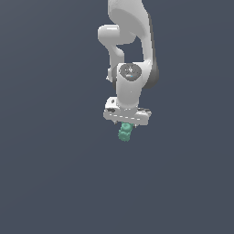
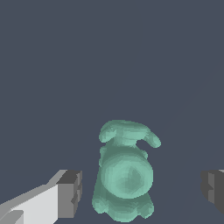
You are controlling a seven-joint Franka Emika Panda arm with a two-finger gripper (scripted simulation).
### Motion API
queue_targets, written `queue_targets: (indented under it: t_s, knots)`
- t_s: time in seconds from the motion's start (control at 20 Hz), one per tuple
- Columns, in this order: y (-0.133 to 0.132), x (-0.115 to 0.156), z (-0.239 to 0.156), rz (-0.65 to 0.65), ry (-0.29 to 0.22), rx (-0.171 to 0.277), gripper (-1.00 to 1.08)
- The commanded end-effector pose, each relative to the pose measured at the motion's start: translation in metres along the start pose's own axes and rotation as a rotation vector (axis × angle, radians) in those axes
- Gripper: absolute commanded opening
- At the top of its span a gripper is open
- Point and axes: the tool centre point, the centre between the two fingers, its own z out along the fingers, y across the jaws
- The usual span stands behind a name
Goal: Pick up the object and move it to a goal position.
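Note:
The object (image 2: 124,175) is a small teal-green lumpy piece lying on the dark floor, a rounded body with a knobbly end. It sits between my two fingers, closer to one dark pad (image 2: 71,192) than to the other pad (image 2: 213,189), with a visible gap on each side. My gripper (image 2: 142,191) is open and touches nothing. In the exterior view the object (image 1: 125,132) shows just below the white hand, and the gripper (image 1: 126,124) points straight down over it, its fingers hard to make out.
The white arm (image 1: 132,55) rises from the hand toward the top of the exterior view. All around is a plain dark grey-blue floor (image 1: 55,173); no other objects or goal marker show.

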Motion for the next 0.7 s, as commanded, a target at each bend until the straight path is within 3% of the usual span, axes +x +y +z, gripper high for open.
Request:
queue_targets:
  t_s: [0.0, 0.65]
  knots:
    - [-0.0021, -0.0053, 0.0024, 0.039, 0.002, 0.002, 1.00]
    - [-0.0055, -0.0139, 0.0075, 0.097, 0.005, 0.004, 1.00]
